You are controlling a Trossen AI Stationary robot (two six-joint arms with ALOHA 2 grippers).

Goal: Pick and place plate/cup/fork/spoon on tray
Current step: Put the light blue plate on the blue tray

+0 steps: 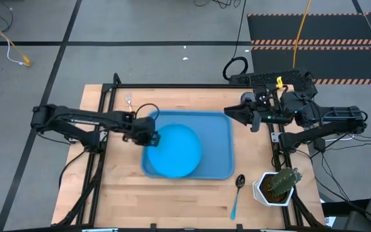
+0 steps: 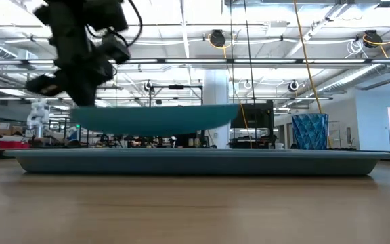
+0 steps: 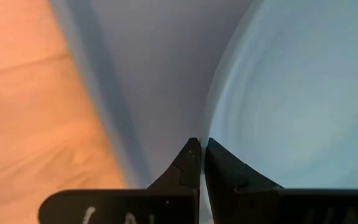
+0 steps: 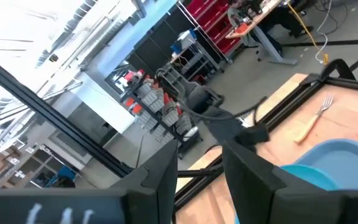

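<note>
From above, the left gripper sits at the tray's nine o'clock rim, its fingers pinched tight on the nine o'clock edge of the plate, which lies over the tray's left half. The right gripper rests at the tray's two o'clock corner, pointing toward it. The spoon lies on the wood at the tray's five o'clock, with a potted cactus just beside it at its three o'clock. The fork lies on the table at the tray's ten o'clock corner.

At table height, the plate hangs level above the tray, clear of its floor, held at its nine o'clock end by the left gripper. The cup stands beyond the tray at about two o'clock.

The left wrist camera shows its fingers closed on the plate's rim, the tray floor beneath and bare wood beyond.

The right wrist camera shows its fingers parted with nothing between them; the fork lies on the wood just beside the tray's corner.
</note>
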